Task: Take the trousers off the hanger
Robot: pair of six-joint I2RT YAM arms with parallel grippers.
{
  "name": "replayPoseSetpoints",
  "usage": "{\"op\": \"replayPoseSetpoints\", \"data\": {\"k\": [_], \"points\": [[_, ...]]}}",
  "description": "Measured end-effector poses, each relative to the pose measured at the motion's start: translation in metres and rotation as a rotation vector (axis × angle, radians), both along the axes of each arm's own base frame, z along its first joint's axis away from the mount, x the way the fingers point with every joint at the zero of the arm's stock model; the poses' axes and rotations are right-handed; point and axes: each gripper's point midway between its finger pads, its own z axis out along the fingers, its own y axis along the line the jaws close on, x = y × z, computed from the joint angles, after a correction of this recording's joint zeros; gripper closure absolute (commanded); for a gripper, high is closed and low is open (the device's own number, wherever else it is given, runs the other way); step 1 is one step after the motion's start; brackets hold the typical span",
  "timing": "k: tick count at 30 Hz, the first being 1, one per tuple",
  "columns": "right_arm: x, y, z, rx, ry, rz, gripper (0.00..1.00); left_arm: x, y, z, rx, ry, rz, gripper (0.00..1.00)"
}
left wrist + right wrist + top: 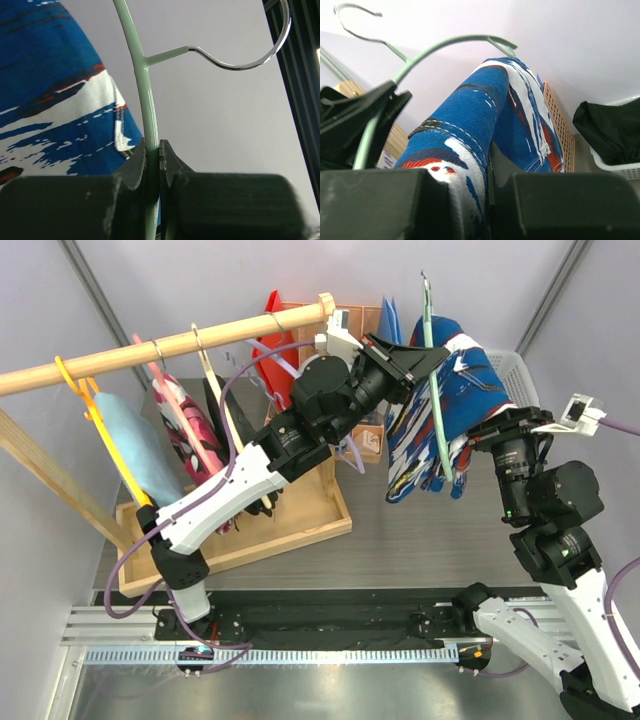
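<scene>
Blue printed trousers [480, 380] draped over green hanger [436, 415]. Left claw [154, 152] clenched on hanger, below its hook. Right claw [489, 175] pinching trousers cloth just right of hanger. Black trousers [610, 127] in white basket [625, 170], farther right of hanger. Wooden rail [170, 345] left of hanger.

Pale lilac-grey walls [200, 280] close in the back and sides, with dark metal posts [97, 288] slanting up along them. The table [420, 540] has a grey wood-grain top. On its left side stands a wooden rack: a round pole [170, 348] above a shallow box base [280, 540]. A white slotted strip [300, 653] runs along the near edge. The light is soft and even.
</scene>
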Motion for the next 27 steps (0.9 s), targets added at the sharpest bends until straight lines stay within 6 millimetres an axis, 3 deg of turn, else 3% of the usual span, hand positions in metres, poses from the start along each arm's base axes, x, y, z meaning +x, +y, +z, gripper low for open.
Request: {"op": "replayPoseSetpoints", "data": {"k": [7, 12, 20, 27], "points": [[-0.007, -0.008, 0.045, 0.032, -0.081, -0.023, 0.99, -0.001, 0.001, -0.005, 0.000, -0.001, 0.002, 1.00], [-0.018, -0.020, 0.084, 0.061, -0.168, -0.063, 0.99, 0.001, 0.004, -0.020, 0.030, 0.015, 0.016, 1.00], [-0.046, -0.059, 0.134, 0.109, -0.285, -0.202, 0.99, 0.004, 0.008, -0.044, 0.088, 0.033, 0.040, 1.00], [-0.082, -0.098, 0.173, 0.125, -0.372, -0.344, 0.99, 0.006, 0.013, -0.057, 0.114, 0.049, 0.054, 1.00]]}}
